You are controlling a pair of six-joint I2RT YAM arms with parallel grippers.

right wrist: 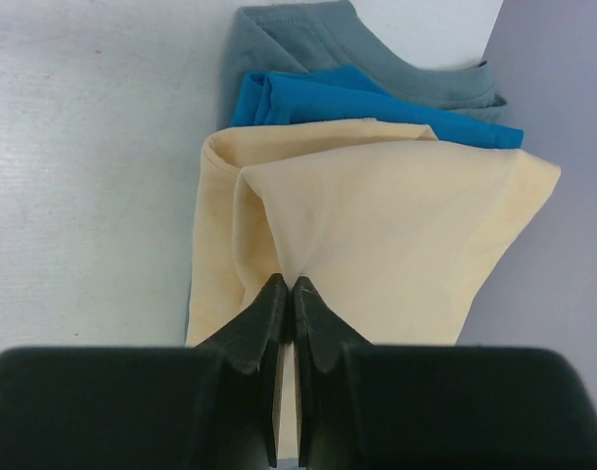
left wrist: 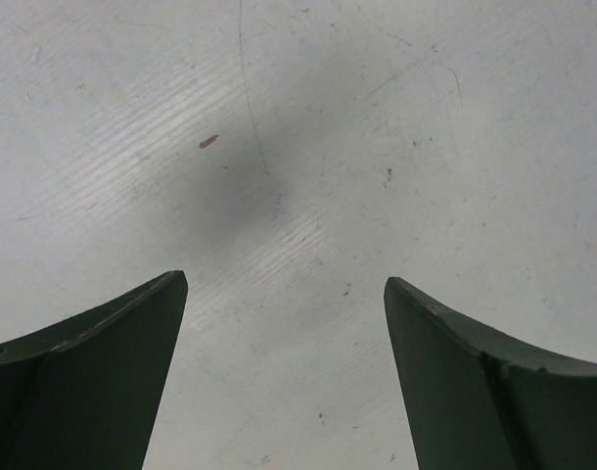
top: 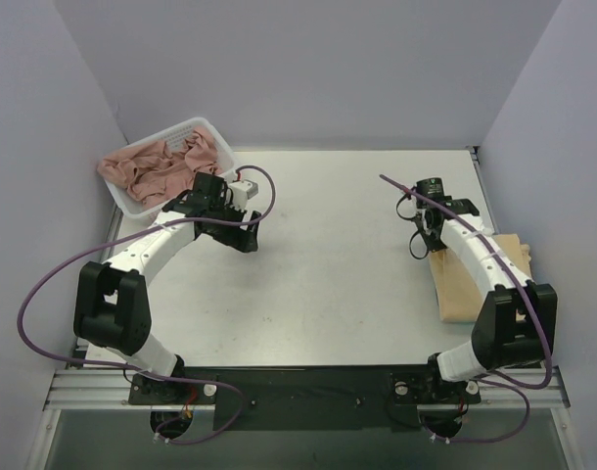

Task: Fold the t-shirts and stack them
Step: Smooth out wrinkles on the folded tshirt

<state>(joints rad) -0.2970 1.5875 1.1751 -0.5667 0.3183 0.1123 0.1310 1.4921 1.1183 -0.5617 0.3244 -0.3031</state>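
Observation:
A folded pale yellow-peach t-shirt (right wrist: 396, 215) lies on top of a stack at the table's right edge (top: 475, 284). Under it in the right wrist view lie a bright blue t-shirt (right wrist: 357, 103) and a grey-green one (right wrist: 367, 44). My right gripper (right wrist: 285, 284) is shut, its tips pinching a pulled-up fold of the yellow shirt; from above it (top: 420, 247) sits at the stack's far left corner. My left gripper (left wrist: 284, 284) is open and empty over bare table; from above it (top: 248, 239) is left of centre. The blue shirt is hidden from above.
A white basket (top: 212, 130) holding crumpled pinkish garments (top: 152, 168) stands at the far left corner, just behind my left arm. Grey walls close in the left, back and right sides. The grey table (top: 338, 264) stretches between the arms.

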